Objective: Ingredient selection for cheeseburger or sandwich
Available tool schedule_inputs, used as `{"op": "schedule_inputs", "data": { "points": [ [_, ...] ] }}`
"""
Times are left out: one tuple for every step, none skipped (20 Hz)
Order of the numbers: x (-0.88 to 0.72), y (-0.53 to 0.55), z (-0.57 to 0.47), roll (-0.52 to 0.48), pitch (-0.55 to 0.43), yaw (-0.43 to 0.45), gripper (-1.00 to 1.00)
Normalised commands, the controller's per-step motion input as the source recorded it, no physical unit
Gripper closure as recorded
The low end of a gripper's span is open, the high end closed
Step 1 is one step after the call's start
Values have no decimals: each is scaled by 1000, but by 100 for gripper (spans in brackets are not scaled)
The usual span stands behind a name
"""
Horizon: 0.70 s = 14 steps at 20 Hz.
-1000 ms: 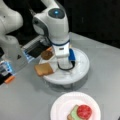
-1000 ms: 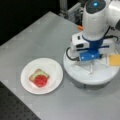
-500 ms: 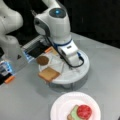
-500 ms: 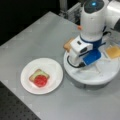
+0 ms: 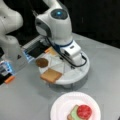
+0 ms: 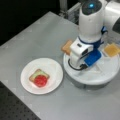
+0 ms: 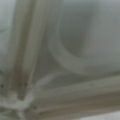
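The sandwich (image 5: 80,112) lies on a white plate (image 5: 60,107): a tan bread square, green lettuce and a red tomato round (image 6: 40,80) on top. Other ingredients lie in a round white divided tray (image 5: 77,75): a bread square (image 5: 51,75), a dark patty (image 5: 41,62) and a cheese square (image 6: 111,49). In both front views the gripper (image 5: 74,65) hangs low over the tray's middle, its fingertips hidden by the hand. The wrist view shows only the tray's white dividers (image 7: 62,90) from very near, with no fingers and no food.
The arm's white base (image 5: 11,47) stands at a front view's left, with a dark box (image 5: 37,50) behind the tray. A small orange piece (image 5: 9,79) lies near the base. The grey table (image 6: 37,32) runs to a dark edge at the left.
The hand has shifted a little to the right over the tray in a front view, and the tray has turned counterclockwise with its food. The plate and sandwich have not moved.
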Motion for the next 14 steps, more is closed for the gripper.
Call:
{"op": "schedule_inputs", "data": {
  "points": [
    [48,-49,91,-35,57,-85,-100],
    [-25,-45,175,-70,48,-171,-100],
    [-67,-40,223,-78,45,-189,-100],
    [-109,-33,301,-114,36,-249,-100],
    [-149,-28,393,-129,36,-247,-100],
    [-167,-19,427,-129,34,-213,-100],
    [-171,-12,460,-128,53,-167,-100],
    [-164,-13,523,-122,71,-116,-100],
    [-145,-12,574,-119,99,-73,-100],
    [-112,-12,626,-116,149,-45,-100],
    [-62,-28,676,-105,179,-30,-100],
    [-13,-35,658,-91,184,-17,-100],
    [43,-58,632,-81,172,-63,-100],
    [89,-71,562,-72,168,-71,-100]
  ]
}}
